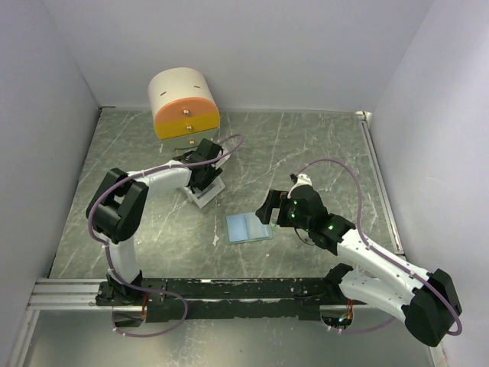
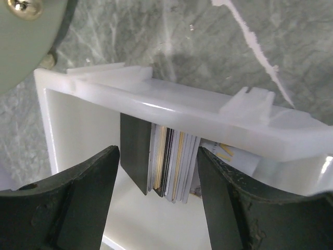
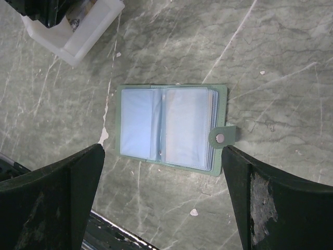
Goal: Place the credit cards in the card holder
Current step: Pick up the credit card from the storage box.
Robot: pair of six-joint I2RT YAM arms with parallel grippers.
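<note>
Left pincer [image 2: 157, 156] fills the foreground of its wrist view: released, fingers spread either side of the credit cards [image 2: 169, 164], with a gap on both sides. Cards stand on edge in the white box [image 2: 182, 107], a dark one leftmost. I note the box sits near the cream drawer cylinder [image 1: 183, 103]. Card holder [image 3: 166, 127] lies open flat on the tabletop [image 3: 270, 62], pale blue sleeves up, clasp tab [image 3: 220, 137] at its right edge. Right pincer [image 3: 162, 156] hovers above it, released, holding nothing.
</note>
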